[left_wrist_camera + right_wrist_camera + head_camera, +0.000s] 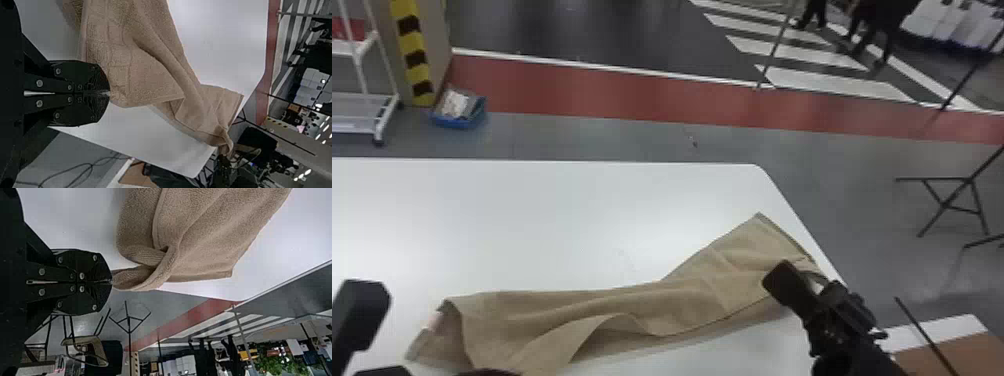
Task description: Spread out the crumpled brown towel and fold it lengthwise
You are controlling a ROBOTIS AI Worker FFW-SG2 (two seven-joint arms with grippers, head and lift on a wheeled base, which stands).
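The brown towel [632, 305] lies stretched and rumpled across the near part of the white table, its right end spread toward the table's right edge. At that end is my right gripper [794, 287]. In the right wrist view the right gripper [111, 282] is shut on a twisted part of the towel [211, 231]. My left arm comes in at the head view's lower left corner, beside the towel's left end. In the left wrist view the left gripper [109, 94] is shut on a corner of the towel [145, 74], which has loose folds running away from it.
The white table [532, 210] has its right edge close beside the towel's right end. Beyond it on the floor are a blue bin [459, 112], a white rack [369, 107] and a thin black stand [952, 200].
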